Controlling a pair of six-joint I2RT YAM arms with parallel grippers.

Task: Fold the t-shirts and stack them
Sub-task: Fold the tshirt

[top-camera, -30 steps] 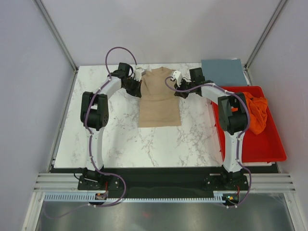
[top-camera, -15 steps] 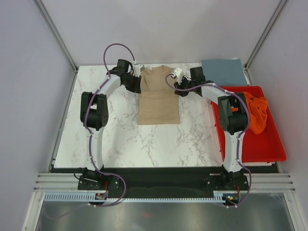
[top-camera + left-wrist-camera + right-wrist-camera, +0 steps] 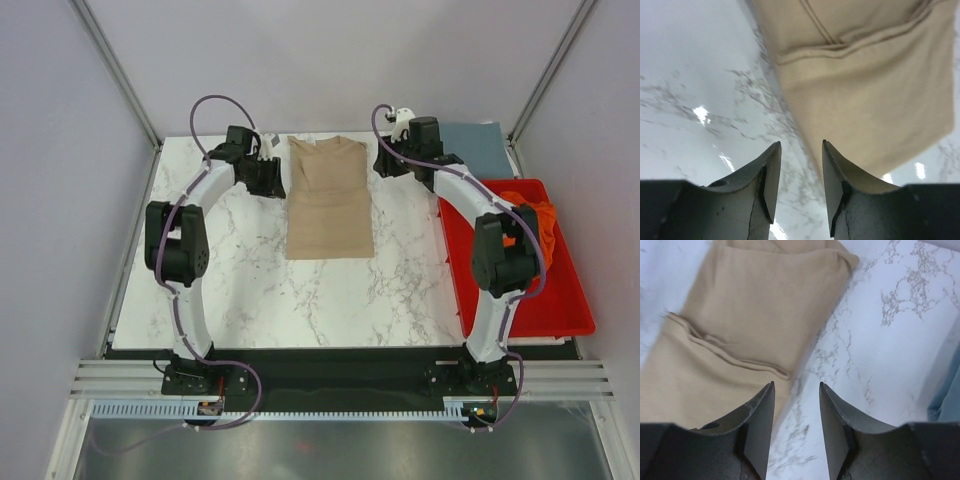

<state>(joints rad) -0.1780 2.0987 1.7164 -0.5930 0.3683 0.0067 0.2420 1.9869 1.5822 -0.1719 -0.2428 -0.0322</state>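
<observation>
Both arms reach far forward from their bases, elbows bowed outward: the left arm (image 3: 172, 245) to the left, the right arm (image 3: 503, 262) to the right. The left gripper (image 3: 800, 150) and the right gripper (image 3: 796, 387) turn inward toward each other and tilt downward. Each has its jaws parted, with a plain gap between the dark fingers.

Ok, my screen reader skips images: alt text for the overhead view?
A folded tan shirt lies on the marble table between the left gripper and right gripper, both open. An orange shirt sits in the red tray, a blue-grey shirt beyond it.
</observation>
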